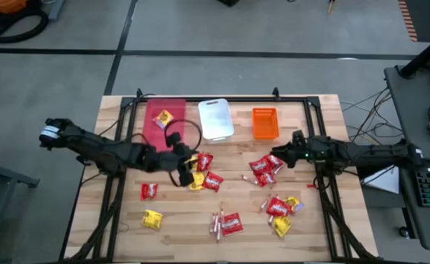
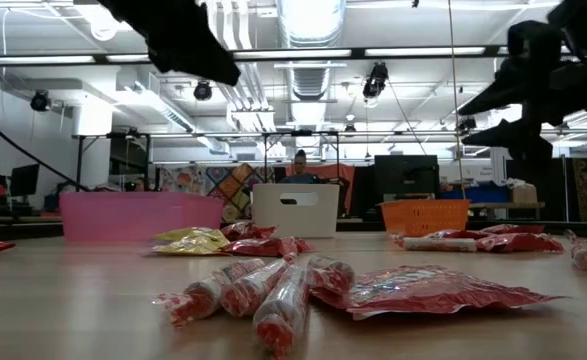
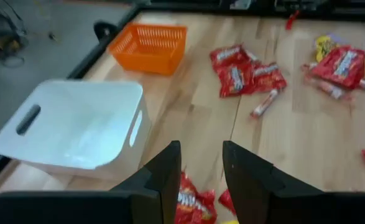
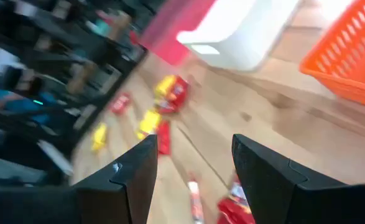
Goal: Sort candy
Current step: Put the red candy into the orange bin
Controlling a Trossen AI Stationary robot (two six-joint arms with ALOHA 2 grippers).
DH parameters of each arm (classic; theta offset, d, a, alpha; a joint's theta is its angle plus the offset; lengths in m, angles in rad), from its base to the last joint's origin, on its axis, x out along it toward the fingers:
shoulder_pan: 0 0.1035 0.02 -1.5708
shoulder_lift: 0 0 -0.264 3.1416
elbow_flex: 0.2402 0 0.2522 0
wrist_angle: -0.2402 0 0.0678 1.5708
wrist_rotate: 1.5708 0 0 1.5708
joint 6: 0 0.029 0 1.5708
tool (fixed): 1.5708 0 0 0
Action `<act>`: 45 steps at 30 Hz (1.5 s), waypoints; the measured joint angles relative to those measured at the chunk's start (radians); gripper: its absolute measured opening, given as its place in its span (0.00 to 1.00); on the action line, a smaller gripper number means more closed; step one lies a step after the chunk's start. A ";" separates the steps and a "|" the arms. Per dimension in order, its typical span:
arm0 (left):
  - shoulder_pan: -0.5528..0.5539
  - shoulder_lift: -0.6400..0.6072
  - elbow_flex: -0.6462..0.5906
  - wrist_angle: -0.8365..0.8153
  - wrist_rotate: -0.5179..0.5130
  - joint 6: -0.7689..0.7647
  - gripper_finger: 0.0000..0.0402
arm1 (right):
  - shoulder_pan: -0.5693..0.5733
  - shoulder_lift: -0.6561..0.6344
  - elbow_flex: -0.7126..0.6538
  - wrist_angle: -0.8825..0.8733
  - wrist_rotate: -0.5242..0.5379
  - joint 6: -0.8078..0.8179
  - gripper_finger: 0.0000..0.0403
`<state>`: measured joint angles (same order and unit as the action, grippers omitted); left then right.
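Here the left gripper [image 3: 198, 180] is hovering with its fingers parted and nothing between them, high above the red and yellow packets [image 1: 202, 171] lying near the middle of the table [image 1: 112, 227], in front of the white bin [image 1: 216, 119]. The right gripper [image 4: 191, 180] is likewise standing open and empty, hanging beside another heap of red packets [image 1: 264, 169] in front of the orange bin [image 1: 265, 122]. The candy is mostly lying loose on the wood: more packets [image 1: 280, 209] and thin sticks [image 1: 218, 221] are sitting toward the near edge, and one yellow packet [image 1: 163, 117] is already resting in the pink bin [image 1: 156, 136]. Sorting seems barely begun, and both arms appear to be lining up for a pick. Next, each gripper probably needs to be coming down over a single packet and closing on it without dragging its neighbours.
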<state>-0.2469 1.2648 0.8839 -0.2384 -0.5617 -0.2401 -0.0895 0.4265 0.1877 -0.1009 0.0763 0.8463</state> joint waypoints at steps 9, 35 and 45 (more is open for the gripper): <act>-0.076 0.055 -0.030 0.006 -0.063 0.014 0.26 | 0.000 0.319 0.305 -0.498 -0.001 0.073 0.49; -0.246 0.049 -0.029 -0.109 -0.136 -0.150 0.26 | 0.101 0.817 0.595 -0.797 -0.104 -0.691 0.49; -0.261 0.048 -0.029 -0.165 -0.138 -0.223 0.26 | 0.137 0.951 0.595 -0.565 -0.022 -0.704 0.49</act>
<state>-0.5076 1.3123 0.8547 -0.4029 -0.6998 -0.4633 0.0479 1.3777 0.7826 -0.6662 0.0547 0.1419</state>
